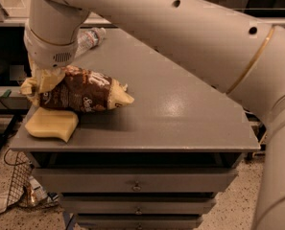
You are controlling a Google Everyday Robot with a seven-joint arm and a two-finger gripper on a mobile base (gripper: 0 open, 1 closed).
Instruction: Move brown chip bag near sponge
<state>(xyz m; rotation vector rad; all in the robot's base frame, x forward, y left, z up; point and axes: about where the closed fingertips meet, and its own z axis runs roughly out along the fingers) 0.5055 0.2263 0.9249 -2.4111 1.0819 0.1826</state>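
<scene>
The brown chip bag (pixel 84 92) lies on its side at the left of the grey table (pixel 180 104), its pale yellow right end pointing to the middle. The sponge (pixel 52 125) lies flat at the table's front left corner, right below the bag and touching or almost touching it. My gripper (pixel 45 83) hangs from the big white arm over the bag's left end, its pale yellow fingers (pixel 50 79) opening at the bag there.
A clear plastic water bottle (pixel 88 38) lies at the back left of the table behind the arm. Drawers (pixel 137 186) sit under the tabletop. A wire basket (pixel 22 186) stands on the floor at the left.
</scene>
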